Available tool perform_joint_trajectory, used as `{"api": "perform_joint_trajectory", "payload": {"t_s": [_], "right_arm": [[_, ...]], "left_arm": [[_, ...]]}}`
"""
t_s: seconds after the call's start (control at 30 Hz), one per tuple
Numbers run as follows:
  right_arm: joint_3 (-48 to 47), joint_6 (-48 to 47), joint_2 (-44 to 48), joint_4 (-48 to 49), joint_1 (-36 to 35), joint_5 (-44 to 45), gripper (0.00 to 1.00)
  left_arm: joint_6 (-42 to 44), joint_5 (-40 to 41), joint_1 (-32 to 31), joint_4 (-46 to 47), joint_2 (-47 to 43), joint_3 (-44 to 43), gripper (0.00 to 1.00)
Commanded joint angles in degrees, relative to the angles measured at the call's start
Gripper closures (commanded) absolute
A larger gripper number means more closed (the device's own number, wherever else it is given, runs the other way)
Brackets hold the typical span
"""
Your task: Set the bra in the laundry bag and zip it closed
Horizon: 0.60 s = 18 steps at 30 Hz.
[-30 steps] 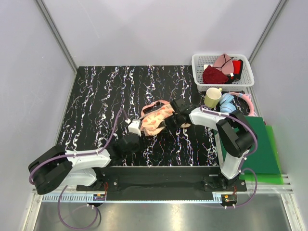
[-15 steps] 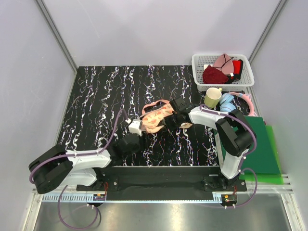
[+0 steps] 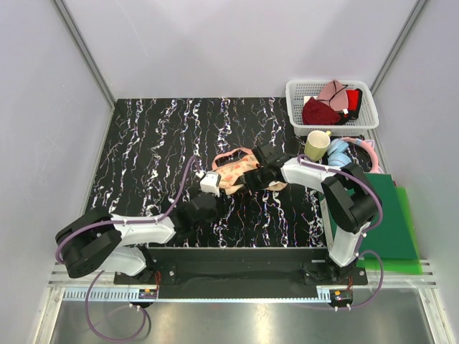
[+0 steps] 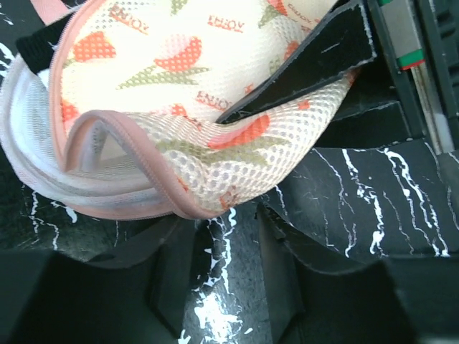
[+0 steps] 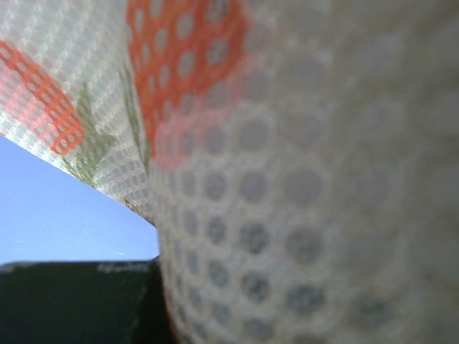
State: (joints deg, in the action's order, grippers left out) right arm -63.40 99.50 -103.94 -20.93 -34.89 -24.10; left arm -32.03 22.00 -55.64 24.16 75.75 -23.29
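Laundry bag: lies mid-table between the two grippers, its peach mesh with an orange-red and green print on top.
Zip edge: the pink edge curls apart at the end nearest the left arm, so the mouth gapes there.
Bra: only a black strip shows at the bag's far corner. The rest is hidden.
Left gripper: low over the table, fingers spread with nothing between them. The bag's pink edge is just ahead of the tips.
Right gripper: clamped on the bag's other end. One black finger lies across the mesh, and fabric fills its wrist view.
Basket: white, at the far right corner, holding a dark red garment.
Cup: just in front of the basket.
Green mat: along the right edge.
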Motion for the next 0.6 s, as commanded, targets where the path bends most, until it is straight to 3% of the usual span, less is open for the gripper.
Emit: {"api": "perform_joint_trajectory", "payload": {"t_s": [0.0, 0.33, 0.5, 0.57], "right_arm": [[-1.6, 1.6, 0.7, -1.1, 0.1, 0.3, 0.99], [-0.7, 1.2, 0.8, -1.1, 0.1, 0.3, 1.0], [-0.4, 1.1, 0.7, -1.0, 0.1, 0.3, 1.0], [-0.7, 1.4, 0.7, -1.0, 0.1, 0.2, 1.0]], "left_arm": [[1.1, 3.7, -0.3, 3.8, 1.4, -1.8, 0.63], [0.7, 7.0, 0.3, 3.4, 1.9, -2.6, 1.0], [1.3, 4.7, 0.4, 4.1, -0.2, -2.4, 1.0], [0.9, 3.3, 0.3, 3.5, -1.7, -2.2, 0.85]]}}
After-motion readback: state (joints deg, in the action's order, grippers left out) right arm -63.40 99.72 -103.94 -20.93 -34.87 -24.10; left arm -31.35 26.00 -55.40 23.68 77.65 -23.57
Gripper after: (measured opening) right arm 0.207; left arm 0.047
